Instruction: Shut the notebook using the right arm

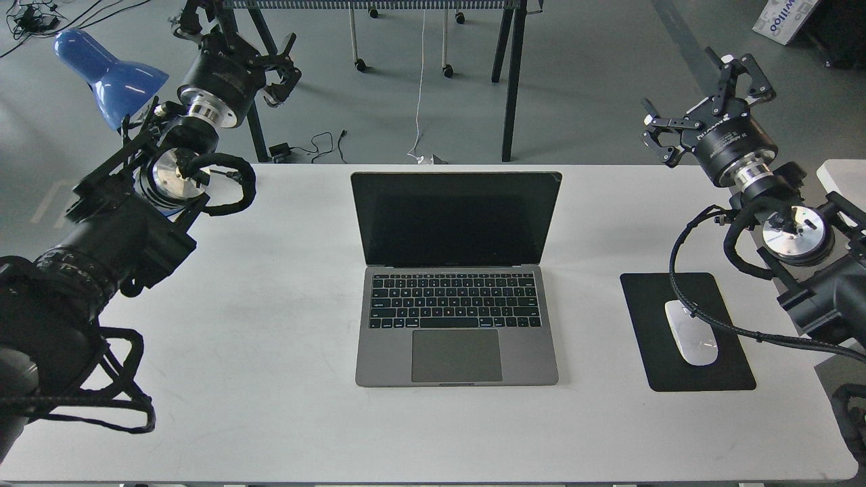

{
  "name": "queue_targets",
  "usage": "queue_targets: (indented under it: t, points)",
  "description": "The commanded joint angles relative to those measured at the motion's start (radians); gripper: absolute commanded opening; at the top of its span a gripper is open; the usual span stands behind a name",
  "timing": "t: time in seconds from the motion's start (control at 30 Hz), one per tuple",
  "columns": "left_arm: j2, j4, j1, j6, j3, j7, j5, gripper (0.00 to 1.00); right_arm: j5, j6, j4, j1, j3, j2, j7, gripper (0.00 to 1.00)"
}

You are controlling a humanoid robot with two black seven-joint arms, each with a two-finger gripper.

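Observation:
The notebook (457, 284) stands open in the middle of the white table (270, 379), its dark screen upright and facing me, keyboard and trackpad toward the front edge. My right arm enters from the right; its gripper (703, 95) is raised beyond the table's far right corner, fingers spread wide and open, holding nothing, well to the right of the screen. My left gripper (270, 61) hangs above the far left corner next to the blue lamp (108, 71), open and holding nothing.
A black mousepad (683, 331) with a white mouse (691, 333) lies right of the notebook, partly crossed by my right arm's cable. Table legs and castors stand on the grey floor behind. A cardboard box (785, 20) sits at the far right.

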State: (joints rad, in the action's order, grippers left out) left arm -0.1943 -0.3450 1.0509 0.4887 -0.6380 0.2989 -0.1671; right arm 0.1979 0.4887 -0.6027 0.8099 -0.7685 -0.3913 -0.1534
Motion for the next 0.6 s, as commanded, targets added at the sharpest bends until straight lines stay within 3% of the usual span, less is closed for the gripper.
queue_targets:
  t: [0.0, 0.27, 0.57]
  points:
    - [0.001, 0.001, 0.001, 0.000, 0.001, 0.000, 0.001, 1.00, 0.000, 0.000, -0.002, 0.000, 0.002, 0.000, 0.000, 1.00]
    - [0.003, 0.003, 0.000, 0.000, 0.000, 0.002, 0.005, 1.00, -0.003, 0.000, 0.000, 0.021, 0.032, 0.005, 0.005, 1.00]
    - [0.003, 0.001, 0.000, 0.000, 0.000, 0.017, 0.003, 1.00, -0.006, 0.000, 0.007, 0.107, 0.103, 0.098, -0.003, 1.00]
